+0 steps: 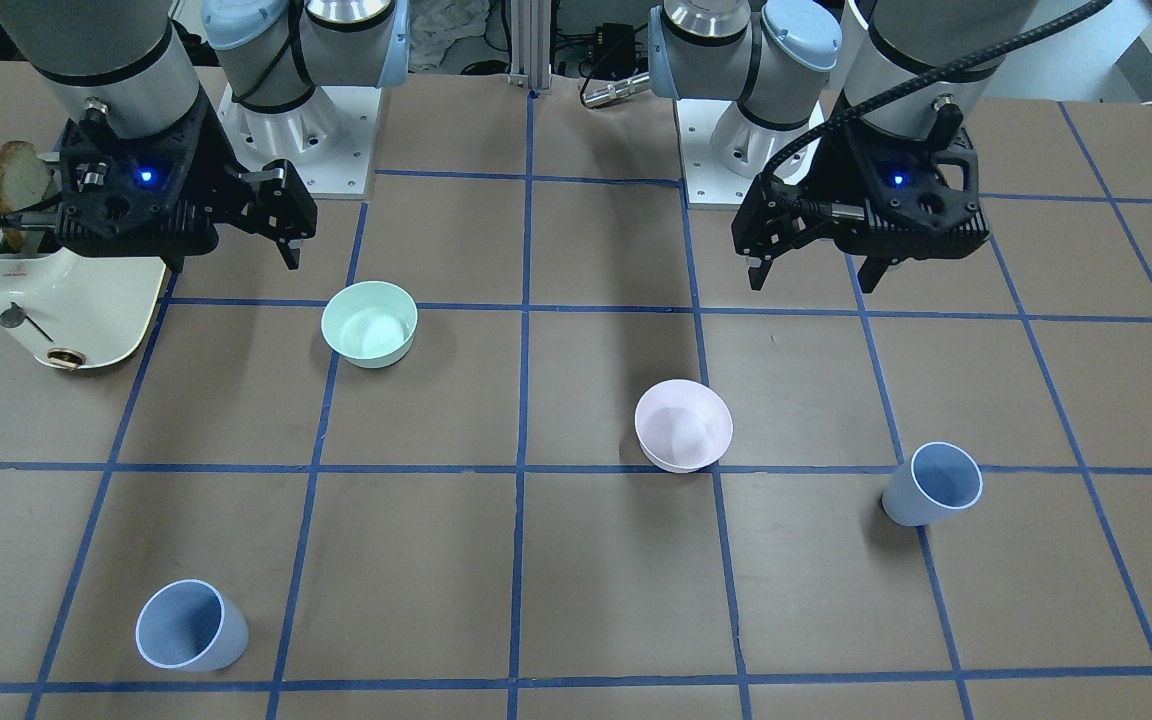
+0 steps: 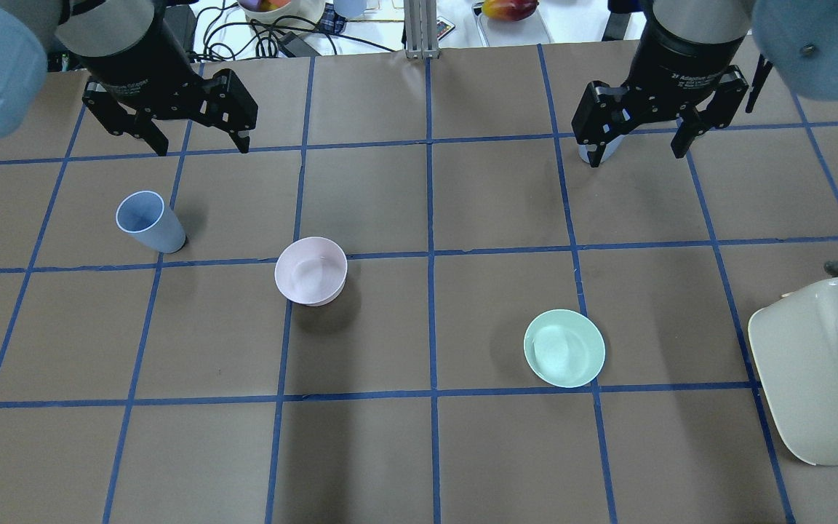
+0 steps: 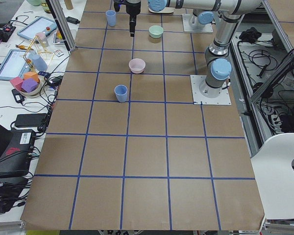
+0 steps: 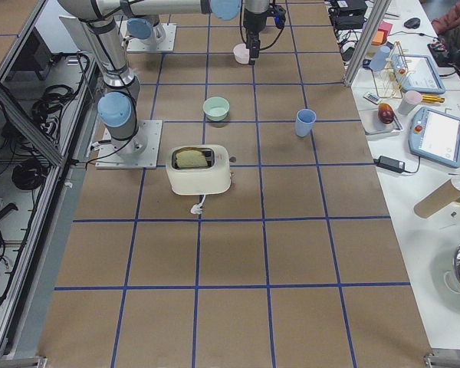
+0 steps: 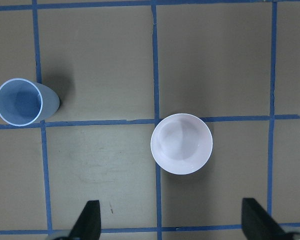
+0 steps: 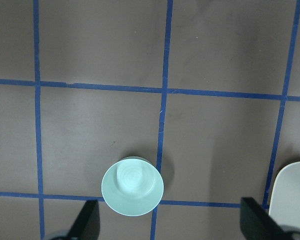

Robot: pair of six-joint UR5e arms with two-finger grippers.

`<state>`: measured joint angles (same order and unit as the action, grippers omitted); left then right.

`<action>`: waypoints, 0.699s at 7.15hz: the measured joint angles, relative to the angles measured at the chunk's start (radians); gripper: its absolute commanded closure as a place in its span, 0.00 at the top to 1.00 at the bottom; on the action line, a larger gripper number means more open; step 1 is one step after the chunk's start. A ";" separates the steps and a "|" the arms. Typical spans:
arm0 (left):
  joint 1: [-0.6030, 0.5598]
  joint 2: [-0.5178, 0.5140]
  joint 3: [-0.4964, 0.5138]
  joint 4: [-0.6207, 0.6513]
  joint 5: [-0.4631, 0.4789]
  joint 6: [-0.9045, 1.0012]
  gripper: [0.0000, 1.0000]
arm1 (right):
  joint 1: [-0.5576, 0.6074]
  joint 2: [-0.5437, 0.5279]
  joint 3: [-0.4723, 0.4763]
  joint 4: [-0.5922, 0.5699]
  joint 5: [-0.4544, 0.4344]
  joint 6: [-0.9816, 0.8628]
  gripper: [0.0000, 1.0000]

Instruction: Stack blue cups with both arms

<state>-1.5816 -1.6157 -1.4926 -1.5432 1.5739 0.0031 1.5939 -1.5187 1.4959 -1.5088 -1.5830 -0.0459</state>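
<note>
**2 blue cups well apart, both pincers wide and empty**

The left pincer (image 2: 201,142) hangs above the brown surface (image 2: 499,196) with its jaws spread wide, gripping nothing. The left-side blue cup (image 2: 148,220) stands upright near it. The right pincer (image 2: 637,149) is equally wide and empty. The right-side blue cup (image 1: 191,625) stands upright beyond it. A pink bowl (image 2: 310,271) and a mint bowl (image 2: 564,348) sit between the cups.

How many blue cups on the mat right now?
2. Left cup stands near the pink bowl; right cup stands toward the operators' side, past the green bowl.
</note>
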 measured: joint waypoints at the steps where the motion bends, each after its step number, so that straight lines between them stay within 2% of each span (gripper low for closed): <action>1: 0.000 0.000 0.000 0.000 0.000 0.000 1.00 | -0.001 0.000 0.002 0.000 0.003 0.000 1.00; 4: 0.024 -0.025 -0.006 0.026 -0.005 0.014 1.00 | -0.003 0.001 0.009 0.002 0.019 -0.001 1.00; 5: 0.049 -0.076 -0.023 0.098 -0.007 0.038 1.00 | -0.003 0.002 0.010 0.005 0.029 -0.001 1.00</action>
<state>-1.5330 -1.6912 -1.5159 -1.4450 1.5668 0.0406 1.5910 -1.5168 1.5058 -1.5041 -1.5544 -0.0466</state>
